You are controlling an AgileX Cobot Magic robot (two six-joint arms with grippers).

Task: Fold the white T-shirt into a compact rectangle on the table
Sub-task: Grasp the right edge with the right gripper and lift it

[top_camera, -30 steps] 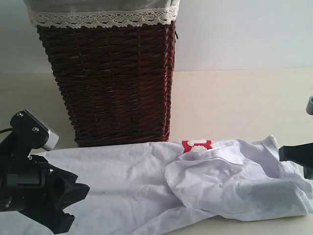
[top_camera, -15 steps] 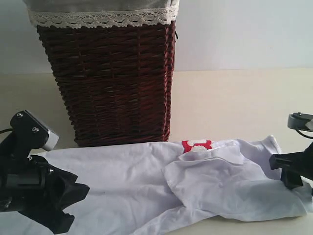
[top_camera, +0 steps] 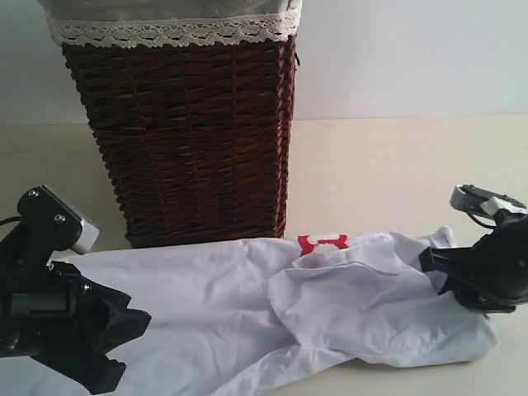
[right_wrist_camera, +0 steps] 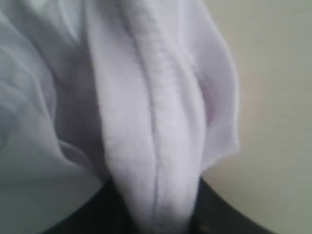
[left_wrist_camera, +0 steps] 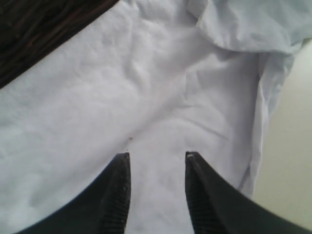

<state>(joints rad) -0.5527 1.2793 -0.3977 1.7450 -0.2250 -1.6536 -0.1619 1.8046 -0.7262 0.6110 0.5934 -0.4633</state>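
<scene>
Though the basket (top_camera: 190, 140) hides its contents, left gripper (left_wrist_camera: 157, 158) gapes; right gripper (top_camera: 436, 268) apparently pinches the white T-shirt (top_camera: 247, 305).

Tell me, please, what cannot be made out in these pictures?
1. The lettering on the white T-shirt: exterior view, only a red bit shows; a folded-over layer covers the rest.
2. The right gripper: right wrist view, blurred bunched cloth hides the tips of its jaws.
3. The basket: exterior view, the top edge cuts off its opening; the inside is unseen.
4. The shirt's left end: exterior view, the left arm covers it.
</scene>
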